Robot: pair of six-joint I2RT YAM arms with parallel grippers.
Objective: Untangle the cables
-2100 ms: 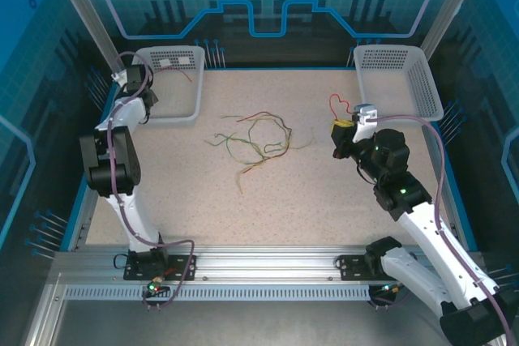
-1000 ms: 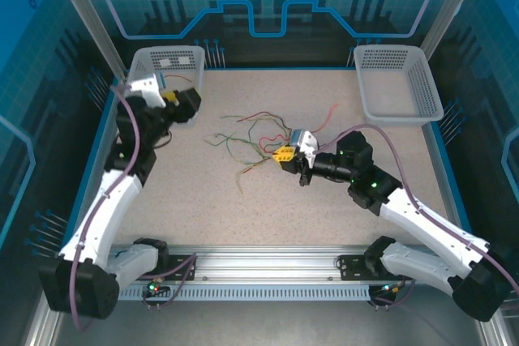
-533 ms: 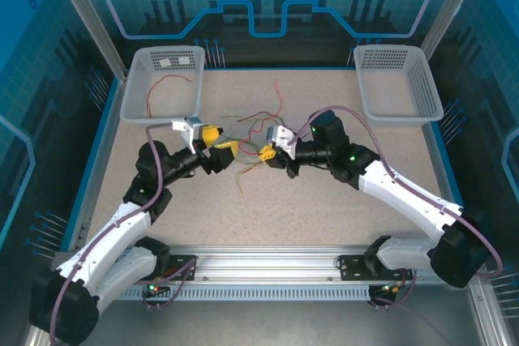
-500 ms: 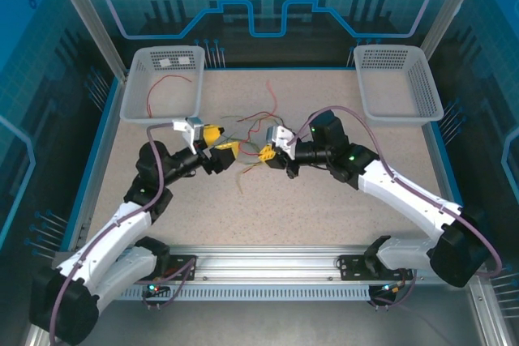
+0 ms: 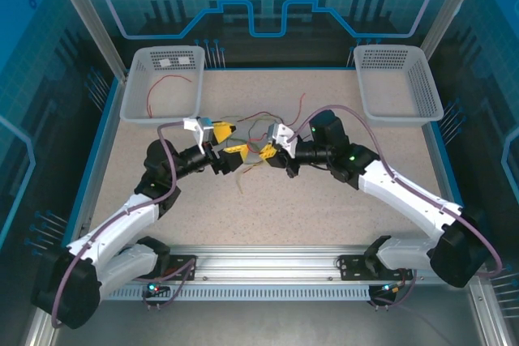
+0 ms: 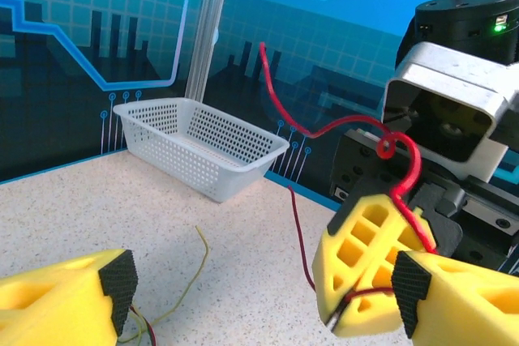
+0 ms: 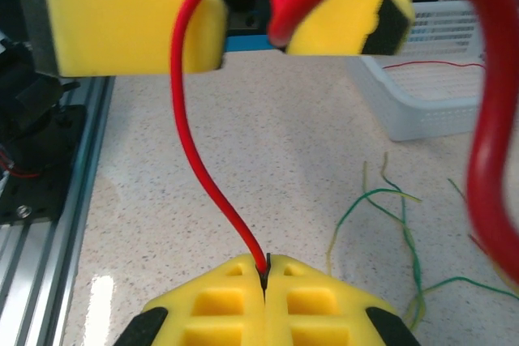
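Mid-frame, the right end effector (image 5: 266,150) is pinching a red cable (image 7: 207,176) above the tangled cables (image 5: 261,125) on the tabletop (image 5: 324,216), while the left end effector (image 5: 229,145) is gaping alongside, probably to take it.

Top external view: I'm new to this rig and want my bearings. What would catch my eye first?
At the centre, the right gripper, pinched shut on a red cable that loops upward, faces the left gripper, whose jaws stand open. Around them lies the tangle of thin red and olive cables, and a lone red wire sits in the far-left basket.
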